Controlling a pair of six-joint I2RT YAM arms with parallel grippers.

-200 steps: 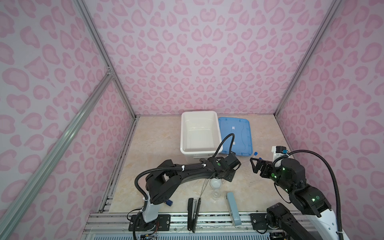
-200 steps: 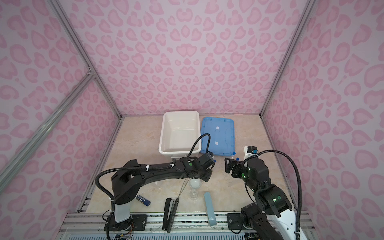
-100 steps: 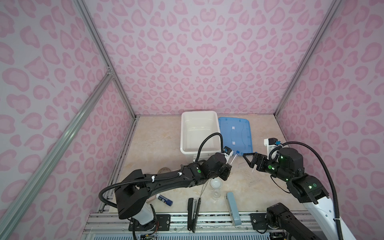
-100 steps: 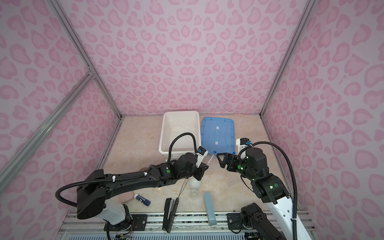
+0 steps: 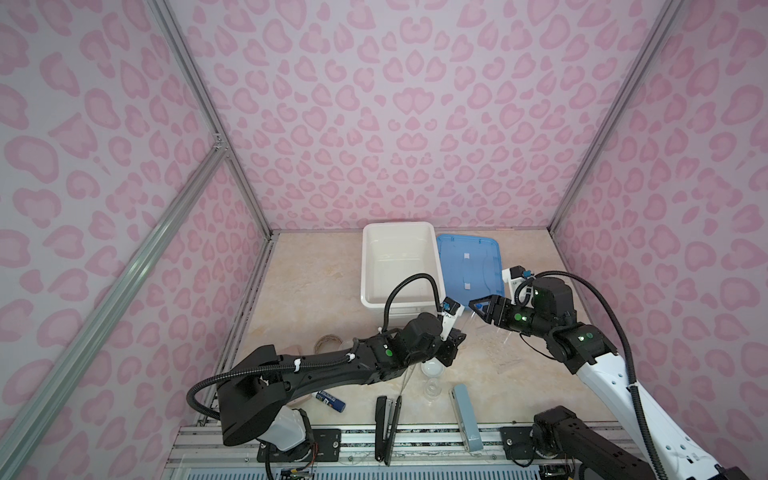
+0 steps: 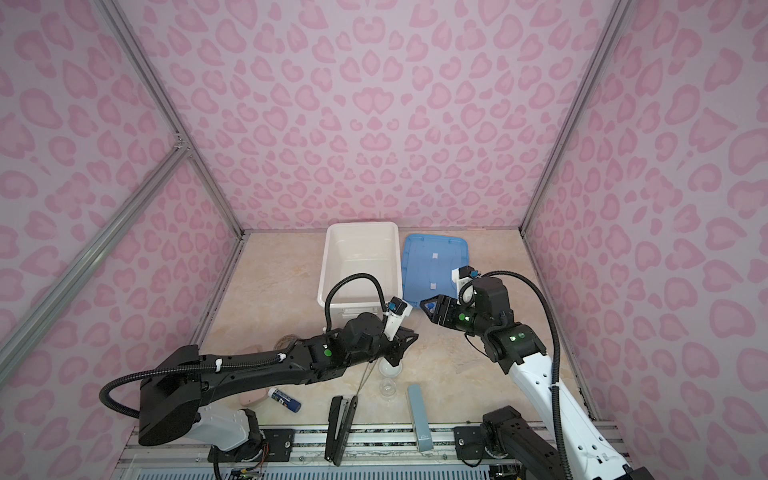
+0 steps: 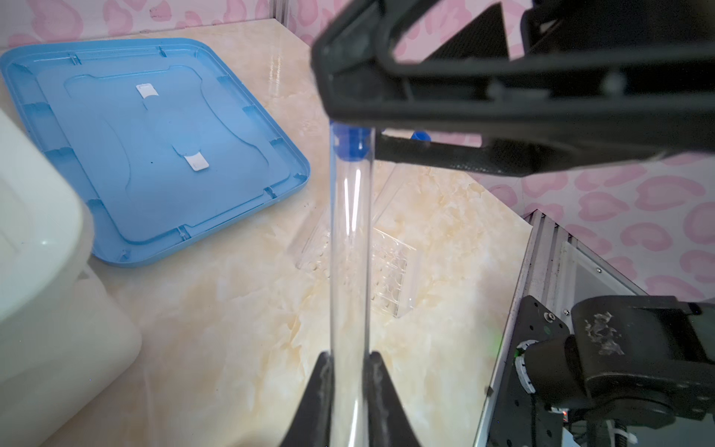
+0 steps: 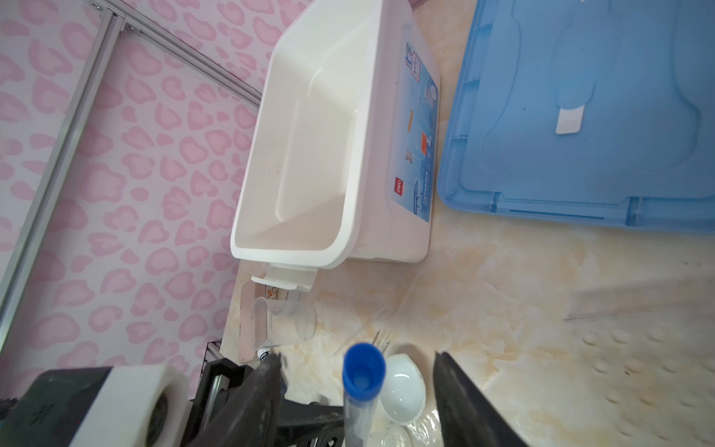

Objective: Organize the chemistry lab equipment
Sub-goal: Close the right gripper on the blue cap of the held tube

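My left fingers point(image 7: 317, 387) are pinched narrow on the clear end of a blue-capped tube point(image 7: 350, 240), held off the surface point(image 5: 316, 291) just near of the white bin's point(image 5: 399, 227) right corner, while my right fingers point(image 8: 460, 402) stand wide on either side of its cap point(image 8: 363, 371), not touching it.

Long clear blue-capped tube point(image 7: 350, 232), clamped in left pincer point(image 7: 348, 360) off white plastic tub's point(image 5: 374, 301) near right corner, clear dimpled rack point(image 7: 390, 271) flat further right, small white dish point(image 8: 402, 387) before tub's near wall
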